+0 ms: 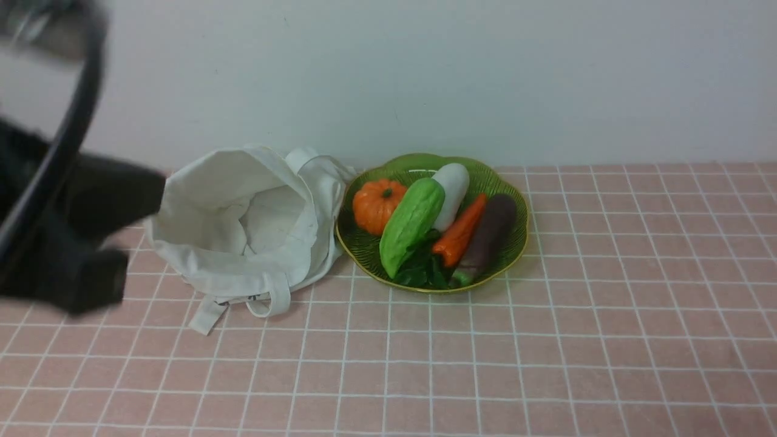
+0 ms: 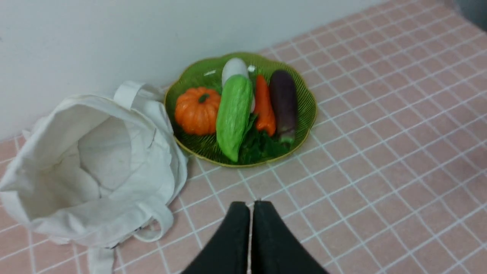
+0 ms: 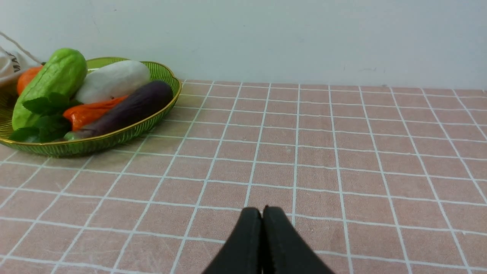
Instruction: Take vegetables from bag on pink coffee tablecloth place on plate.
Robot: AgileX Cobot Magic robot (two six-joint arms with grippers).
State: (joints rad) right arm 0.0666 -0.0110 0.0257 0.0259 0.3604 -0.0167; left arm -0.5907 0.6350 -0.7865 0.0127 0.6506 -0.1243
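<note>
My left gripper [image 2: 251, 205] and right gripper [image 3: 261, 211] are closed on nothing; the eggplant [image 1: 487, 237] lies on the plate [image 1: 408, 162] at frame centre, the bag [image 1: 243, 224] looks empty, so I judge only retreat remains.

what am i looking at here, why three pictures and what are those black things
It is a robot with two arms, each ending in a claw. One picture looks forward from between the arms; the other two come from cameras on the wrists. The black wedges are the claws: the left claw and right claw are both shut and hold nothing. On the pink checked tablecloth lies an open white bag beside a green plate. The plate holds an eggplant, carrot, green gourd, pumpkin, a white vegetable and some leaves.
</note>
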